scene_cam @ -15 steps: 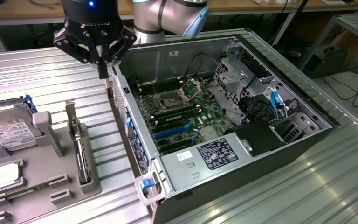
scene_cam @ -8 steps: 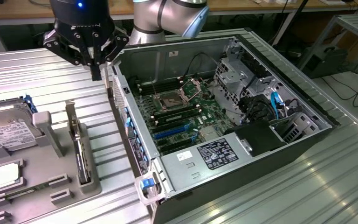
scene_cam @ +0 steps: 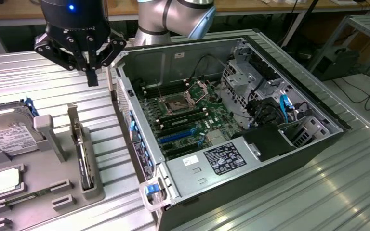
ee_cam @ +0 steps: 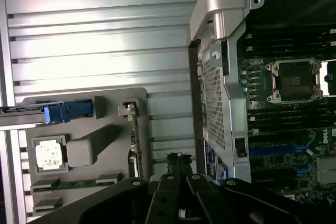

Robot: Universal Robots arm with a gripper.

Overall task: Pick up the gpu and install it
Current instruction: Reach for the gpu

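Note:
The gpu (scene_cam: 84, 161) stands edge-on as a thin dark slab in a slot of the grey holder tray (scene_cam: 50, 192), its silver end bracket pointing up at the far end. In the wrist view the gpu (ee_cam: 134, 142) runs along the tray's edge nearest the computer case. My gripper (scene_cam: 93, 76) hangs high above the table, beyond the far end of the gpu and beside the case's corner. Its fingers are shut with nothing between them. The wrist view shows the gripper (ee_cam: 178, 158) as dark fingers pressed together.
The open computer case (scene_cam: 313, 103) lies on its side at the exterior view's right, motherboard (scene_cam: 191, 120) and blue slots (scene_cam: 175, 136) exposed. The tray also carries a silver hard drive (scene_cam: 5, 132), a processor (scene_cam: 6, 179) and memory sticks (ee_cam: 68, 184). Ribbed metal table (scene_cam: 56, 82) lies around.

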